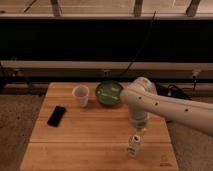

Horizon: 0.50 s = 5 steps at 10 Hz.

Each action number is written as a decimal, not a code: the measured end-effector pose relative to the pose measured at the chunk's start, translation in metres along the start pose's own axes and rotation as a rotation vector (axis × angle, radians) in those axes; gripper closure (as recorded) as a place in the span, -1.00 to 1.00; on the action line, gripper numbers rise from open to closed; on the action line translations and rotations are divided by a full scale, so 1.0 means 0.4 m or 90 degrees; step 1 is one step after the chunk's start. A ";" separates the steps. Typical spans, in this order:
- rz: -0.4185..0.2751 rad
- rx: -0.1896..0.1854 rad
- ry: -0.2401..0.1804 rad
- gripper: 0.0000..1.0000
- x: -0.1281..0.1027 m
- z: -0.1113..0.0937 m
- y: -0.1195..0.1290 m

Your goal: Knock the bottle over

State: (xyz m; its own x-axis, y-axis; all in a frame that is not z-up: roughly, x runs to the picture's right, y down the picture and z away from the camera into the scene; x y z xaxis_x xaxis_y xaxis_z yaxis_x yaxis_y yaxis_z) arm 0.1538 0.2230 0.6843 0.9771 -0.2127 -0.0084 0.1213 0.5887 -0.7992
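While I watch from the remote station, largest thing first:

Table (95, 132): wooden top filling the lower half of the frame, resting on a speckled floor.

Arm (170, 106): white, reaching in from the right edge toward lower centre, bending down over the table.

Gripper (138, 128): at the arm's lower end, just above and slightly right of the bottle; I cannot tell how its fingers are set or whether it touches anything.

Green bowl (108, 93): upper centre of the table, partly behind the arm.

White cup (80, 95): upright, just left of the bowl.

Black phone (56, 115): lying flat toward the table's left side, well apart from the rest.

Bottle (133, 145): lower centre-right near the front edge, standing on its base, long axis vertical, pale top pointing up toward the gripper.
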 end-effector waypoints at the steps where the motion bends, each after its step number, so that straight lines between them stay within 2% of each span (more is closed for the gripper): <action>1: -0.012 -0.004 0.001 0.95 -0.026 0.001 -0.001; 5: -0.027 -0.004 0.007 0.95 -0.055 0.003 -0.008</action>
State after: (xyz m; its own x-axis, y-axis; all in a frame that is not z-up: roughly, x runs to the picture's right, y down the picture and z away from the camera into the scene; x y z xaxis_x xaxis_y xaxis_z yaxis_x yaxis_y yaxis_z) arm 0.1321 0.2268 0.6877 0.9691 -0.2461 0.0196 0.1621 0.5742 -0.8025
